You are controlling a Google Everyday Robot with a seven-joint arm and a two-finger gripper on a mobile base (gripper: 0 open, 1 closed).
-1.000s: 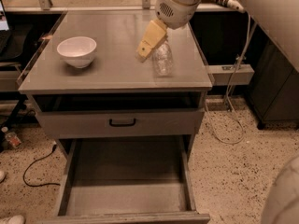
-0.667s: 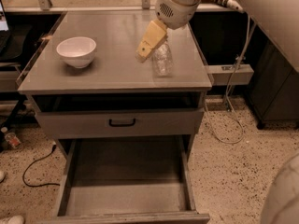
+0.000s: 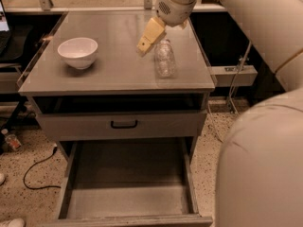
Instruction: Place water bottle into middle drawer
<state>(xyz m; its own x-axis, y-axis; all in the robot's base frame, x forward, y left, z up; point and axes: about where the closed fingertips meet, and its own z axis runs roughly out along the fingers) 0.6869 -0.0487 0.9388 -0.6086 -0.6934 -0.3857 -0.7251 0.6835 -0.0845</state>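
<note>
The water bottle [image 3: 164,59], clear and ribbed, stands upright on the grey cabinet top [image 3: 109,65], right of centre. My gripper [image 3: 151,36], tan-coloured on a white wrist, hangs over the cabinet top from the upper right, close against the upper left of the bottle. Whether it touches the bottle is not clear. The middle drawer [image 3: 128,178] is pulled out wide open below, with a bare grey floor and low side walls.
A white bowl [image 3: 78,52] sits on the left of the cabinet top. A closed grey drawer front with a black handle [image 3: 124,124] lies above the open drawer. My white arm [image 3: 265,141] fills the right side. A black cable [image 3: 35,171] lies on the speckled floor at left.
</note>
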